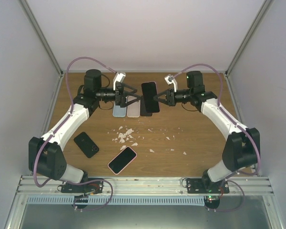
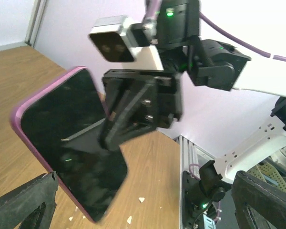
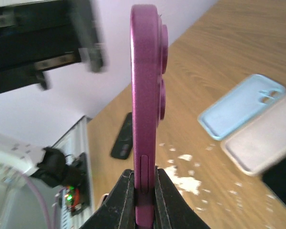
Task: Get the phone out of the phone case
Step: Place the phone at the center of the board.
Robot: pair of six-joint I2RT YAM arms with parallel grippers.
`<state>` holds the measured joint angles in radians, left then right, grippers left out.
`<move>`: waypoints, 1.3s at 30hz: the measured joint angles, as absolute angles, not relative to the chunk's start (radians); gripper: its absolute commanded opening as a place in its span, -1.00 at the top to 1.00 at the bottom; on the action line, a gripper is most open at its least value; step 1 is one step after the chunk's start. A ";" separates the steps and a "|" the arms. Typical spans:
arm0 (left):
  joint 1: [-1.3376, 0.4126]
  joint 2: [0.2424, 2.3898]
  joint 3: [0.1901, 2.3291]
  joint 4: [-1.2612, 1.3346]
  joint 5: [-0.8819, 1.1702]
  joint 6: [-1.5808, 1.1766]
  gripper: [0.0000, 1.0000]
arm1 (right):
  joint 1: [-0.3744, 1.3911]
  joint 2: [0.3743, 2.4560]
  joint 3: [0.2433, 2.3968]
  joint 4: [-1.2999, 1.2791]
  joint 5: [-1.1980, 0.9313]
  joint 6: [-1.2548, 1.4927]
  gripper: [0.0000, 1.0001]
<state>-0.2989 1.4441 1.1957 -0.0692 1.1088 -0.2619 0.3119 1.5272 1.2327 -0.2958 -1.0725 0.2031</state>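
Clenched on the long side of the phone (image 2: 71, 143), my right claw (image 3: 144, 177) pinches it front and back and holds it up on edge, well above the bench (image 1: 200, 143). I judge this leaves the rim and corners of the purple case (image 3: 142, 86) free for peeling. My left claw (image 1: 133, 98) stands spread wide and released, grasping nothing. It faces the dark screen from just beside it, probably ready to take a corner of the case. Phone and case are together, so the removal is not yet done. Down on the bench a black phone (image 1: 86, 144) and a pink-edged phone (image 1: 122, 160) lie nearer my bases, apart from each other. Farther back, roughly beneath my left claw, a pale blue case (image 3: 238, 112) and a beige case (image 3: 267, 138) rest side by side, both empty. White crumbs (image 1: 125, 135) are scattered in between. No brand, label or writing is readable on anything.
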 measured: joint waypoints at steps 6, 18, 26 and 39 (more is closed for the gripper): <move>-0.286 1.444 1.196 -0.068 1.101 -0.262 -0.98 | 0.197 1.666 1.268 -0.354 -0.989 0.171 0.99; -0.279 1.444 1.196 -0.068 1.090 -0.273 -0.98 | 0.099 1.882 1.325 -0.411 -0.928 0.135 0.99; -0.271 1.444 1.195 -0.067 1.079 -0.274 -0.98 | 0.097 2.012 1.393 -0.407 -0.924 0.135 0.99; -0.252 1.415 1.176 -0.065 1.071 -0.281 -0.98 | 0.092 2.197 1.480 -0.382 -1.002 0.194 0.99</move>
